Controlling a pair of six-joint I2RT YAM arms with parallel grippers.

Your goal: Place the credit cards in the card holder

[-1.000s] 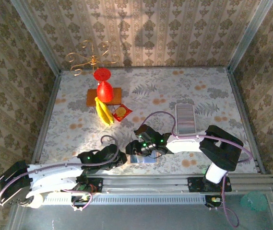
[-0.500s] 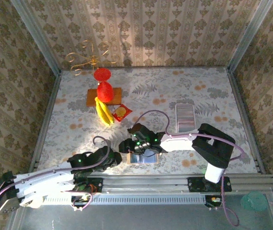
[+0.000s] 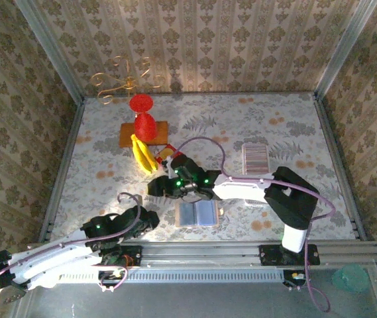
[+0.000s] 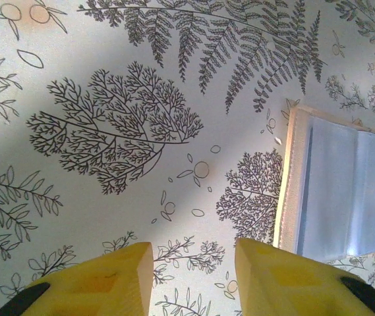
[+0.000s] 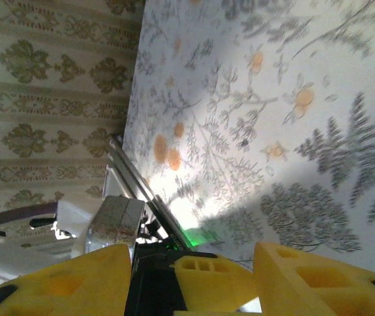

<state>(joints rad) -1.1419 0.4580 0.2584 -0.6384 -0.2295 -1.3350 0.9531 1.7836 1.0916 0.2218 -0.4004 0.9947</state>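
Observation:
The card holder [image 3: 177,215] lies open and flat near the table's front edge, a tan wallet with blue plastic pockets [image 3: 198,213] showing inside it. My left gripper [image 3: 154,220] sits just left of it, open, with nothing between its yellow fingers. In the left wrist view this gripper [image 4: 194,276] is over bare tabletop, and the card holder's tan rim [image 4: 286,178] and the pale blue plastic pockets [image 4: 345,191] lie to its right. My right gripper [image 3: 155,189] hovers up and to the left of the holder, apart from it. It [image 5: 194,263] is open and grips nothing.
A whitish ribbed tray [image 3: 256,159] lies at the right. Bananas [image 3: 143,154], a red-and-yellow snack packet [image 3: 167,154] and a red figure [image 3: 145,126] on a wooden board stand at the back left, with a gold wire stand [image 3: 125,81] behind them. A metal rail [image 3: 201,252] runs along the near edge.
My right gripper has moved off the card holder, up and to the left. My left gripper has drawn back to the left and opened wider. The holder now lies uncovered.

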